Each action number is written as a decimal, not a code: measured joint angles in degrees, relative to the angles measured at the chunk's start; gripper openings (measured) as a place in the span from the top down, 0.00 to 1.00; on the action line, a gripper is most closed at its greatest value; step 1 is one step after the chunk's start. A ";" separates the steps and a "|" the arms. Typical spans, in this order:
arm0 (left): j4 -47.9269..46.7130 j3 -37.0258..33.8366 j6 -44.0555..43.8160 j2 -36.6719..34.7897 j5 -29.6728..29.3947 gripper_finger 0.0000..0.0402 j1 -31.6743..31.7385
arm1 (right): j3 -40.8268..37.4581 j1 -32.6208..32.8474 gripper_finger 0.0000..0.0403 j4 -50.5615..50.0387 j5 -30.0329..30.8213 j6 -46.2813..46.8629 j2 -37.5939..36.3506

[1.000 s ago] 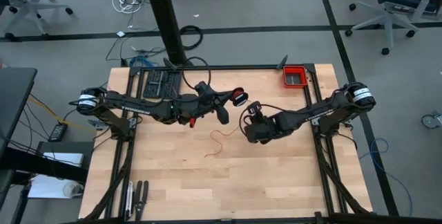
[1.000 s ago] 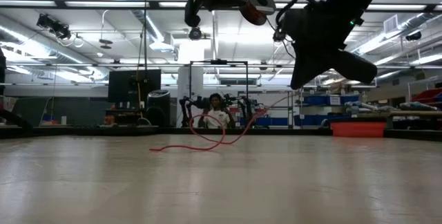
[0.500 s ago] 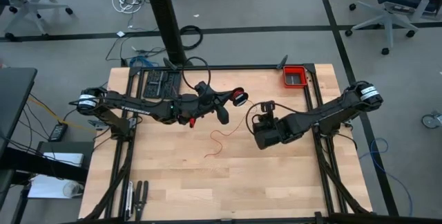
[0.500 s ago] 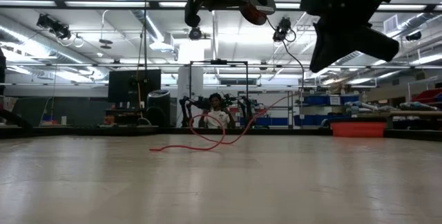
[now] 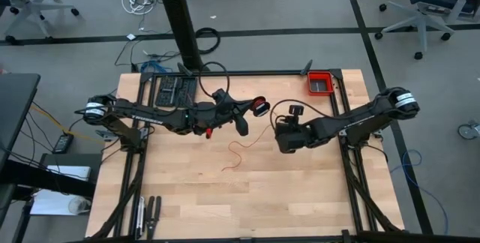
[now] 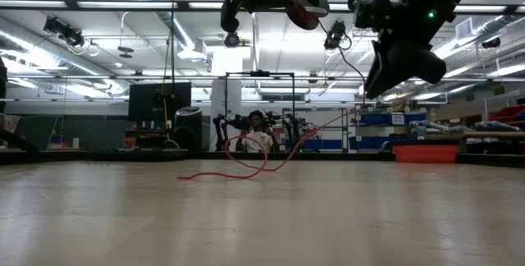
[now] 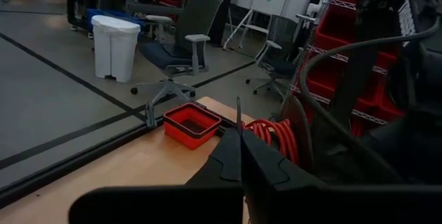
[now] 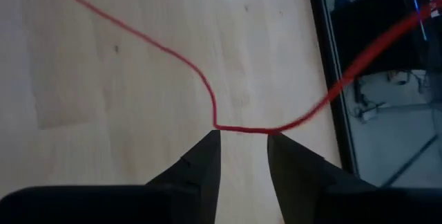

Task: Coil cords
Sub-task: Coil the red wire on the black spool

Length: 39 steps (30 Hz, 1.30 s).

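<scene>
The right pincer (image 8: 242,151) stands with its two fingers apart. In its own wrist view a bend of the thin red cord (image 8: 200,79) runs across the gap just at the fingertips (image 8: 206,156), but the fingers are not closed on it, so nothing is gripped. From above, this pincer (image 5: 286,136) hangs over the middle of the worktop (image 5: 187,198), to the right of the loose strand.

The left pincer (image 7: 239,137) is fully closed, its fingers pressed flat together. Just beyond them sits a wound bundle of the red cord (image 7: 275,137); whether the fingers pinch a turn of it cannot be made out. In the high view that pincer (image 5: 247,119) is held above the worktop's far half, with the bundle (image 5: 259,108) at its tip.

The rest of the cord (image 5: 237,155) lies as a wavy strand on the wood between the two arms, and in the low view one end (image 6: 246,167) rises off the surface toward the raised arms. A red bin (image 5: 319,82) stands at the far right corner, well apart.

The step in hand looks like a re-grip between winds. The next move probably calls for the right pincer to close on the strand at its tips and carry that slack around the bundle.
</scene>
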 joint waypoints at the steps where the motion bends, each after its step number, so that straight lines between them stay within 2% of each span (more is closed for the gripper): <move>1: -0.04 0.00 0.00 0.00 0.01 1.00 0.00 | -0.80 -0.19 0.71 1.11 -0.12 0.02 -0.94; 8: 0.61 0.00 -0.02 0.00 -0.01 1.00 -0.01 | -6.70 -0.79 0.72 13.31 -1.39 -0.83 -7.37; 12: 0.64 0.00 -0.04 -0.02 -0.01 1.00 0.00 | -9.15 -1.58 0.74 19.97 -2.15 -2.84 -8.16; 16: 0.60 0.00 -0.04 -0.02 -0.01 1.00 0.00 | -9.56 -2.98 0.77 21.52 -2.79 -3.05 -8.05; 19: 0.55 0.00 -0.04 -0.02 -0.01 1.00 0.00 | -9.56 -3.57 0.82 22.44 -2.79 -4.07 -8.10; 24: 0.15 0.00 0.24 -0.02 -0.01 1.00 0.00 | -9.56 -3.70 0.98 22.30 -5.42 -6.24 -8.11; 31: -0.02 0.00 0.24 -0.02 -0.03 1.00 0.00 | -9.56 -3.63 0.99 22.93 -5.30 -6.93 -8.11; 39: 0.58 0.00 -0.50 -0.02 -0.09 1.00 0.00 | -9.47 -3.63 1.00 33.03 -5.28 -10.16 -8.03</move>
